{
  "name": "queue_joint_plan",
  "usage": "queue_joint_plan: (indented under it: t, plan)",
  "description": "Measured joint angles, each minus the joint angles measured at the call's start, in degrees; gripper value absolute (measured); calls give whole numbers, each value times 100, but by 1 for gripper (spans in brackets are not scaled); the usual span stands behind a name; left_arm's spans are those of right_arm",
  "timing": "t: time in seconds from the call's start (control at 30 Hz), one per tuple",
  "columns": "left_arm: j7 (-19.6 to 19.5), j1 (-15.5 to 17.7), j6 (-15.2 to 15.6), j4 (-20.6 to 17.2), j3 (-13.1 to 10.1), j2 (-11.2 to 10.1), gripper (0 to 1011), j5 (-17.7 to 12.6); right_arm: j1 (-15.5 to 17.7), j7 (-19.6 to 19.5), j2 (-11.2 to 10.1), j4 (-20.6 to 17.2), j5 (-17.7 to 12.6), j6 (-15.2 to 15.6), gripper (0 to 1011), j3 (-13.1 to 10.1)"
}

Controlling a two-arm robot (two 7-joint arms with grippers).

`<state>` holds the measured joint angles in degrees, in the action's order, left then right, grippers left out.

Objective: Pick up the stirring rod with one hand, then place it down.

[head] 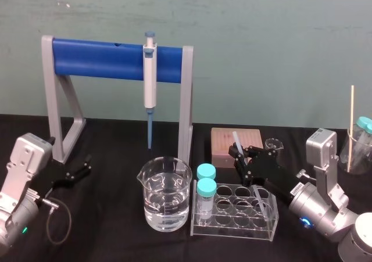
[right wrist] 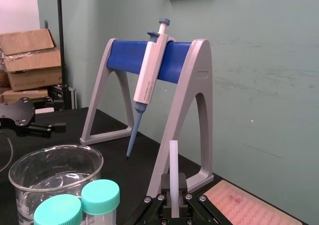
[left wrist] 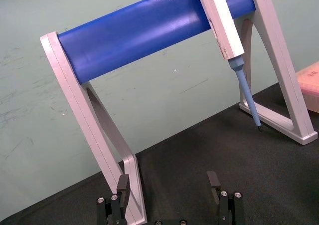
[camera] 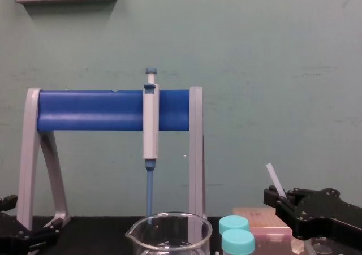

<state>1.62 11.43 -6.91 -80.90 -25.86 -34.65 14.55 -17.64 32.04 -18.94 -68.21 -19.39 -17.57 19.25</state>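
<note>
Pipette (head: pixel 150 76) on blue stand (head: pixel 99 58), glass beaker (head: pixel 165 195)

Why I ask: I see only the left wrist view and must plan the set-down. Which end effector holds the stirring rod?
Observer: The right end effector is shut on the stirring rod, whose upper end tilts toward the robot's left.
Operator: My left end effector sits open by the stand. What is closest to the right one?
Observer: A clear tube rack stands on the table just in front of it, on the robot's side.
</note>
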Motion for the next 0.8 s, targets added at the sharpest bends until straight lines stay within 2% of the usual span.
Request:
queue_joint_plan:
  t: [0.3, 0.4, 0.43, 0.57, 0.8]
  plan:
    - [0, 0, 0, 0, 0, 0, 1000, 0, 3, 1, 0, -4, -4, -9, 80, -4]
    - [0, 0, 0, 0, 0, 0, 1000, 0, 3, 2, 0, -5, -6, -11, 173, -4]
    - [0, 0, 0, 0, 0, 0, 1000, 0, 3, 3, 0, -5, -6, -12, 173, -5]
    - [0, 0, 0, 0, 0, 0, 1000, 0, 3, 4, 0, -5, -8, -14, 330, -4]
    - [0, 0, 0, 0, 0, 0, 1000, 0, 3, 8, 0, -5, -9, -18, 533, -4]
